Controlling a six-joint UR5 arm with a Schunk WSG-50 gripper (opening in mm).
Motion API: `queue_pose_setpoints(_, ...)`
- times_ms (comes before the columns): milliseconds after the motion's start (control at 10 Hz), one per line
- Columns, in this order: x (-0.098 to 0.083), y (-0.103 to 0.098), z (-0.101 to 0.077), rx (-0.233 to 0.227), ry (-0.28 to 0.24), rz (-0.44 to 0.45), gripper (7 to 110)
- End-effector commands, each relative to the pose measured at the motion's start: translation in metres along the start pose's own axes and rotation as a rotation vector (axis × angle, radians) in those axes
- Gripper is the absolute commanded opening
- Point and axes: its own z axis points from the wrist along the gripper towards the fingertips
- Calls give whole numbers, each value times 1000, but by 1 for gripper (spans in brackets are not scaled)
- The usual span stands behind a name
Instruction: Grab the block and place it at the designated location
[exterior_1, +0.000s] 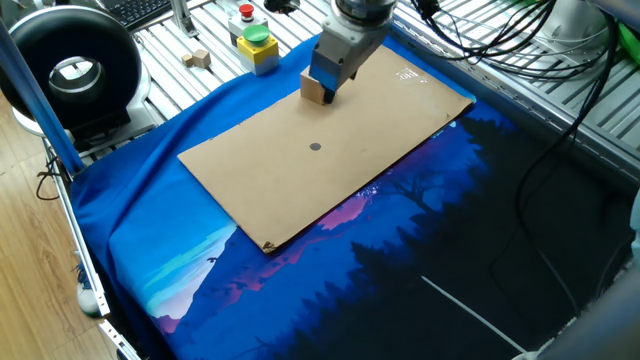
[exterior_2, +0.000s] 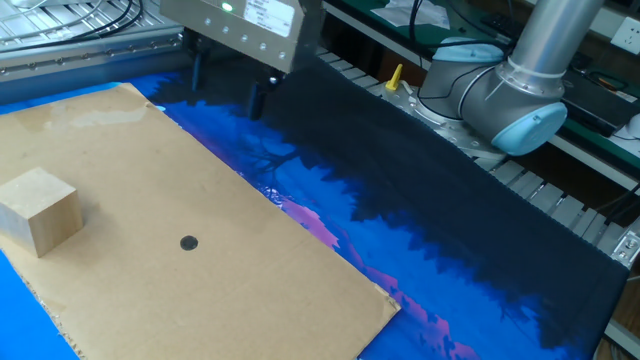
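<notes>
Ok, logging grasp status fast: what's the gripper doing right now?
Gripper: open, holding nothing; its two fingers hang apart above the cardboard's far edge, and the block sits free on the cardboard.

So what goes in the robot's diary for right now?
claw: open, empty, raised | block: on board, ungrabbed | dot: bare | stage: before grab
</notes>
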Motion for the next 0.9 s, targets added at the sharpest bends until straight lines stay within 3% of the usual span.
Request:
queue_pose_setpoints(0,-11,6,-2,-27,-45,74,107)
queue_pose_setpoints(100,-13,3,-2,-17,-51,31,107)
queue_pose_setpoints(200,-2,11,-2,-48,-8,6,107)
queue_pose_setpoints(300,-4,18,-2,-75,-16,-13,88)
queue_pose_setpoints(400,-2,13,-2,-56,-11,-30,88)
queue_pose_setpoints(600,2,14,-2,-59,6,-75,88)
queue_pose_setpoints(800,-7,0,5,-69,-3,-121,88)
